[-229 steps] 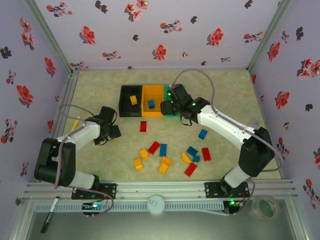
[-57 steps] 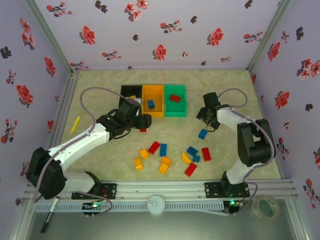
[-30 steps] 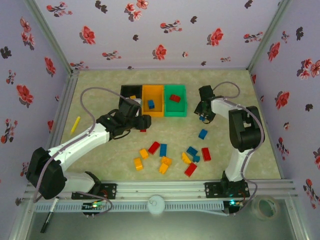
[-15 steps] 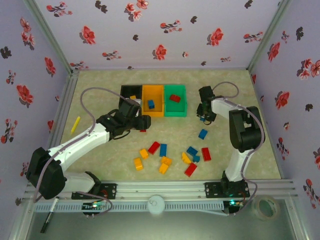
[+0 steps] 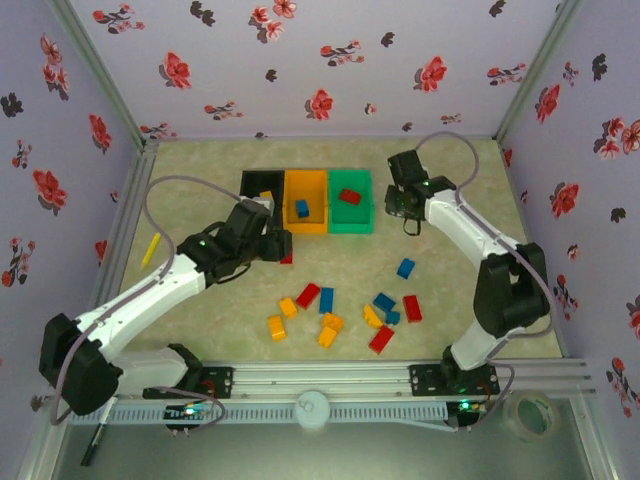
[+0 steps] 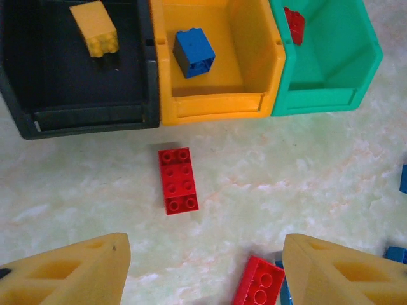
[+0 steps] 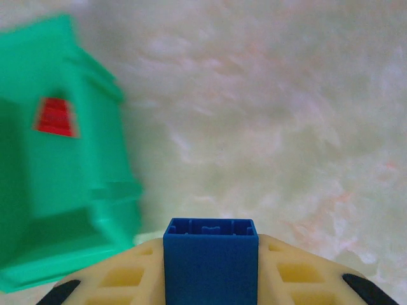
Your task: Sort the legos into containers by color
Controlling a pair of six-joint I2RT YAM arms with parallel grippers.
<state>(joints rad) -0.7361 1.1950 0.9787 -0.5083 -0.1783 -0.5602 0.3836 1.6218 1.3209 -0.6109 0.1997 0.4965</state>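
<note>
The right end effector [image 5: 404, 203] was clenched on a blue Lego brick [image 7: 210, 257], gripped upright between its pads above bare tabletop [image 7: 267, 127]. Ahead and to its left sat the green bin [image 7: 70, 210], with one red brick [image 7: 56, 117] inside.

The left end effector [image 6: 203, 273] hung released, jaws wide and holding nothing. A loose red Lego brick [image 6: 178, 180] lay flat on the tabletop just ahead of it. Beyond that brick stood the row of bins. The black bin [image 6: 89, 117] was ahead-left and held a yellow brick [image 6: 94, 28]. The orange bin [image 6: 210, 105] was straight ahead and held a second blue brick [image 6: 194, 52]. The green bin was ahead-right.

Judging by these contents, the blue Lego brick belonged in the orange bin, one compartment past the green bin from the right end effector. The carry would go best high over the green walls. The brick should be let go only once centred over orange, with room left for the left arm nearby.
</note>
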